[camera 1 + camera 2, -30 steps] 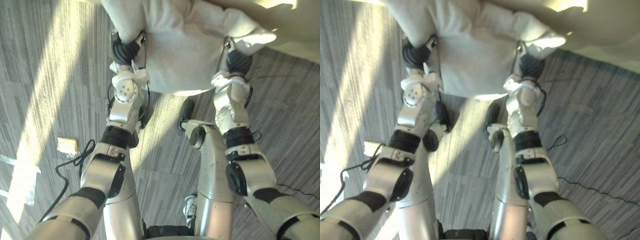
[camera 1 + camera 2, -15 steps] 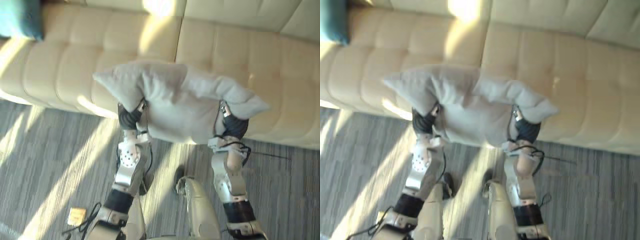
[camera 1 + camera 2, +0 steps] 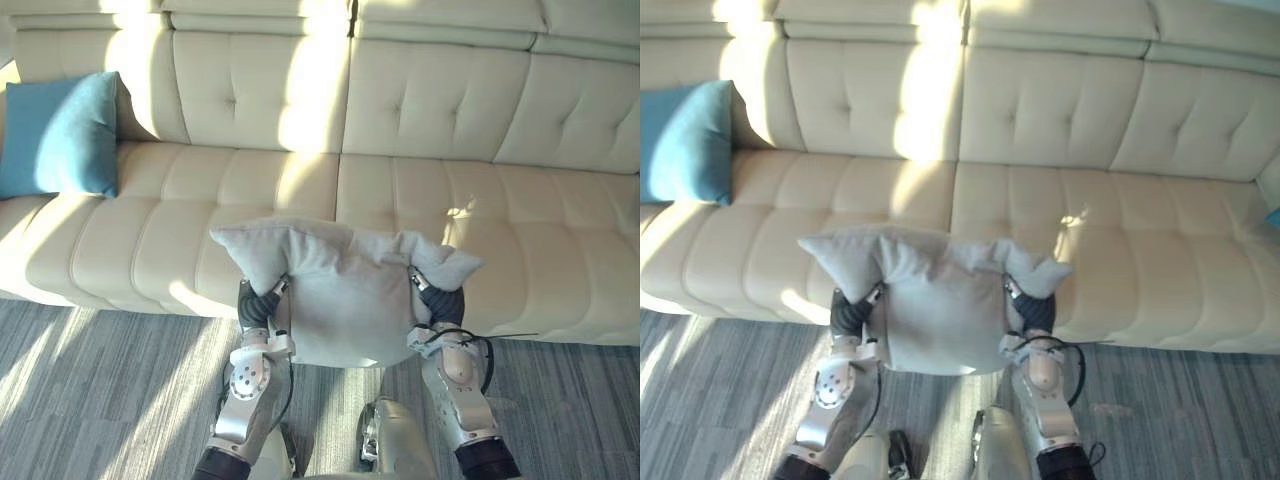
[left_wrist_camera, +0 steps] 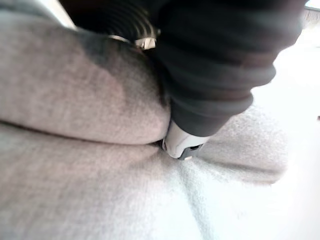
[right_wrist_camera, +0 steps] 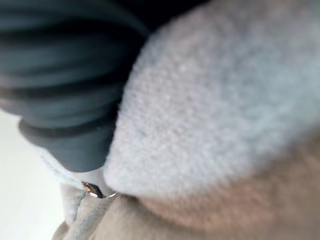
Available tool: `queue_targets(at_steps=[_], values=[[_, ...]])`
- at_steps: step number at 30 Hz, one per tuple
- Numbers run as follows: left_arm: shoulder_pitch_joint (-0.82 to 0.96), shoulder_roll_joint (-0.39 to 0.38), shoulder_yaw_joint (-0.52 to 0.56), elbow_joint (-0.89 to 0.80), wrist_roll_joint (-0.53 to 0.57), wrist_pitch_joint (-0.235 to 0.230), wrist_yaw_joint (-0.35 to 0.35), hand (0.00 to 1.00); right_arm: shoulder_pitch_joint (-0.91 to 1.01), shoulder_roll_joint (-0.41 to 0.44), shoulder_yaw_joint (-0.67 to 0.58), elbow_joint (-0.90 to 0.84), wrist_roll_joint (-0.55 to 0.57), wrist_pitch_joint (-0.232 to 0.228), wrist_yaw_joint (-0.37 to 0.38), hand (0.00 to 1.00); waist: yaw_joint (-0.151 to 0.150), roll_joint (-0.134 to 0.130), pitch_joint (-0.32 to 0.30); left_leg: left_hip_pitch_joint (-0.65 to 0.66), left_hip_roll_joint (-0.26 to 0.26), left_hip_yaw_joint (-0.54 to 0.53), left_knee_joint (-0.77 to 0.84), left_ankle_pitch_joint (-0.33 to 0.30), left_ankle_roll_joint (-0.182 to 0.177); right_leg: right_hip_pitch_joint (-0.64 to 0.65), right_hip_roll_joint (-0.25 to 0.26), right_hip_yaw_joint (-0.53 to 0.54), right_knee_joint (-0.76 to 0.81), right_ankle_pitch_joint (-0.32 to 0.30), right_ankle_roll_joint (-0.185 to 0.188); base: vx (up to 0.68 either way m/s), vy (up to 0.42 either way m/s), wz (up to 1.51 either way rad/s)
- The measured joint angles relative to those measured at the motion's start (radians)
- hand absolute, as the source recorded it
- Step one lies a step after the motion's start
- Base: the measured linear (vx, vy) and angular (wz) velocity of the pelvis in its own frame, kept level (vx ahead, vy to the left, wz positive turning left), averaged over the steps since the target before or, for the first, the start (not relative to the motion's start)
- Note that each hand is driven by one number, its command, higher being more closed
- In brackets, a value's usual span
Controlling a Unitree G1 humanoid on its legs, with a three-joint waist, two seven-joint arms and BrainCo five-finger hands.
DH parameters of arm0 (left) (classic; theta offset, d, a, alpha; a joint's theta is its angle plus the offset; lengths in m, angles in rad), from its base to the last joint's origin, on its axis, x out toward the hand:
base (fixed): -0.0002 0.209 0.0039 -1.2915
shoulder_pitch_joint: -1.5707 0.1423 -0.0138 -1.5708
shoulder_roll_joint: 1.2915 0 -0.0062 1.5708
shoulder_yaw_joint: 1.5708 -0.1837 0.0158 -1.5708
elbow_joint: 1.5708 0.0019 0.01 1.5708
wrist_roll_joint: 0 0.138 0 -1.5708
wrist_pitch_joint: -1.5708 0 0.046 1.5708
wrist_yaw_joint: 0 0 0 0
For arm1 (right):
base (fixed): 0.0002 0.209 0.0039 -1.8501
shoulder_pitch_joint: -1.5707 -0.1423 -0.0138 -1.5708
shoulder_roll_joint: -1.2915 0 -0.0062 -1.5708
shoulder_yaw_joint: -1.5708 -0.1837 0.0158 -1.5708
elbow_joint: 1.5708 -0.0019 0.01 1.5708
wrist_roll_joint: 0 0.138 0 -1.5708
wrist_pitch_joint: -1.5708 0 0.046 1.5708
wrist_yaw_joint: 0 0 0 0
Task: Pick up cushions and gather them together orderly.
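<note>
A light grey cushion (image 3: 345, 300) hangs in front of the sofa seat, carried between my two hands. My left hand (image 3: 258, 308) is dug into its left side and my right hand (image 3: 445, 305) into its right side, and the cloth bunches over both. Up close, the grey fabric (image 4: 75, 115) folds around the left hand's dark cover (image 4: 215, 60). In the right wrist view the cushion (image 5: 215, 100) bulges over the right hand's cover (image 5: 60, 75). A blue cushion (image 3: 60, 135) leans upright at the sofa's far left end.
A long cream tufted sofa (image 3: 440, 130) spans the view, with bare seat behind and to the right of the grey cushion. Grey striped carpet (image 3: 90, 400) lies in front of it. A small blue patch (image 3: 1273, 217) shows at the sofa's right edge.
The camera has tipped up from the carpet to the sofa. The grey cushion stays held between both hands, now in front of the seat's front edge.
</note>
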Motion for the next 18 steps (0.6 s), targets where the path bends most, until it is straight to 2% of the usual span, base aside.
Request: queue_targets(at_steps=[2, 3, 4, 6, 7, 8, 9, 10, 12, 13, 14, 15, 16, 18], values=[[0.001, 0.008, -0.002, 0.000, 0.001, 0.000, -0.002, 1.00, 0.000, -0.015, 0.007, 0.000, 0.000, 0.000, 0.010, 1.00, -0.007, -0.014, -0.020, 0.038, -0.017, -0.002, -0.084, 0.035, -0.036, 0.010, 0.030, 0.003, -0.307, 0.160, -0.007, 0.32, -0.062, 0.19], [-0.001, 0.007, -0.004, 0.008, 0.002, 0.003, -0.014, 1.00, -0.002, -0.023, 0.006, 0.001, 0.000, 0.000, 0.013, 1.00, -0.025, -0.014, -0.032, 0.057, -0.027, -0.020, -0.112, 0.042, -0.062, 0.032, 0.044, 0.025, -0.395, 0.321, -0.071, 0.37, -0.097, 0.16], [-0.001, 0.000, -0.005, 0.011, 0.001, 0.003, -0.015, 1.00, -0.010, -0.035, 0.007, 0.002, 0.000, 0.003, 0.014, 1.00, -0.019, 0.006, -0.035, 0.061, -0.015, -0.029, -0.124, 0.047, -0.070, 0.031, 0.062, 0.023, -0.396, 0.328, -0.067, 0.46, -0.121, -0.07], [-0.021, 0.003, -0.024, 0.022, 0.001, 0.003, -0.016, 1.00, -0.022, -0.055, 0.002, -0.004, 0.000, 0.004, 0.014, 1.00, -0.019, 0.036, -0.050, 0.064, 0.008, -0.072, -0.167, 0.064, -0.100, -0.010, 0.083, 0.020, -0.330, 0.270, -0.084, 0.37, -0.082, -0.11], [-0.048, 0.000, -0.047, 0.057, 0.002, 0.004, -0.018, 1.00, -0.008, -0.060, -0.015, -0.004, 0.000, 0.007, 0.014, 1.00, -0.038, 0.046, -0.055, 0.032, 0.032, -0.107, -0.092, 0.057, -0.113, -0.009, 0.081, -0.012, -0.291, 0.229, -0.089, 0.35, -0.089, 0.38], [-0.060, -0.004, -0.054, 0.074, 0.002, 0.005, -0.020, 1.00, 0.002, -0.059, -0.026, -0.006, 0.000, 0.007, 0.014, 1.00, -0.046, 0.049, -0.055, 0.006, 0.042, -0.120, -0.028, 0.056, -0.114, 0.006, 0.080, -0.031, -0.291, 0.218, -0.091, 0.41, -0.105, 0.56], [-0.074, -0.016, -0.063, 0.104, 0.002, 0.007, -0.030, 1.00, 0.018, -0.062, -0.039, -0.008, 0.000, 0.009, 0.014, 1.00, -0.047, 0.050, -0.054, -0.049, 0.070, -0.126, 0.123, 0.070, -0.130, 0.047, 0.086, -0.054, -0.300, 0.200, -0.093, 0.31, -0.070, 0.43], [-0.073, -0.031, -0.065, 0.129, 0.001, 0.007, -0.036, 1.00, 0.041, -0.068, -0.041, -0.042, 0.000, 0.019, 0.012, 1.00, -0.045, 0.063, -0.047, -0.094, 0.121, -0.114, 0.295, 0.122, -0.124, 0.118, 0.107, -0.067, -0.328, 0.184, -0.093, 0.30, -0.059, 0.27], [-0.061, -0.035, -0.066, 0.136, 0.000, 0.008, -0.039, 1.00, 0.083, -0.068, -0.040, -0.116, -0.001, 0.019, 0.011, 1.00, -0.033, 0.065, -0.046, -0.124, 0.164, -0.093, 0.449, 0.244, -0.100, 0.212, 0.114, -0.067, -0.374, 0.170, -0.092, 0.27, -0.008, 0.08], [-0.057, -0.035, -0.068, 0.131, 0.000, 0.006, -0.044, 1.00, 0.101, -0.069, -0.042, -0.169, -0.001, 0.017, 0.010, 1.00, -0.023, 0.070, -0.050, -0.149, 0.191, -0.072, 0.524, 0.249, -0.077, 0.250, 0.107, -0.066, -0.399, 0.165, -0.091, 0.33, 0.062, 0.10], [-0.063, -0.037, -0.072, 0.121, -0.001, 0.005, -0.058, 1.00, 0.102, -0.067, -0.052, -0.219, -0.002, 0.009, 0.007, 1.00, -0.019, 0.082, -0.058, -0.208, 0.207, -0.049, 0.556, 0.187, -0.065, 0.265, 0.101, -0.069, -0.426, 0.165, -0.090, 0.25, 0.080, 0.11], [-0.069, -0.038, -0.075, 0.120, -0.001, 0.005, -0.060, 1.00, 0.100, -0.065, -0.061, -0.232, -0.003, 0.002, 0.007, 1.00, -0.017, 0.083, -0.059, -0.233, 0.207, -0.044, 0.545, 0.161, -0.055, 0.269, 0.094, -0.070, -0.439, 0.166, -0.088, 0.25, 0.120, 0.11], [-0.075, -0.039, -0.079, 0.121, -0.001, 0.007, -0.061, 1.00, 0.091, -0.059, -0.076, -0.233, -0.017, -0.003, 0.004, 1.00, -0.013, 0.081, -0.058, -0.260, 0.201, -0.038, 0.485, 0.126, -0.042, 0.276, 0.080, -0.073, -0.449, 0.170, -0.082, 0.15, 0.103, 0.13], [-0.075, -0.040, -0.091, 0.124, -0.001, 0.013, -0.062, 1.00, 0.087, -0.058, -0.082, -0.221, -0.038, -0.004, -0.006, 1.00, -0.012, 0.079, -0.057, -0.262, 0.162, -0.086, 0.267, 0.120, -0.043, 0.302, 0.058, -0.078, -0.462, 0.177, -0.069, 0.15, 0.164, 0.10]])
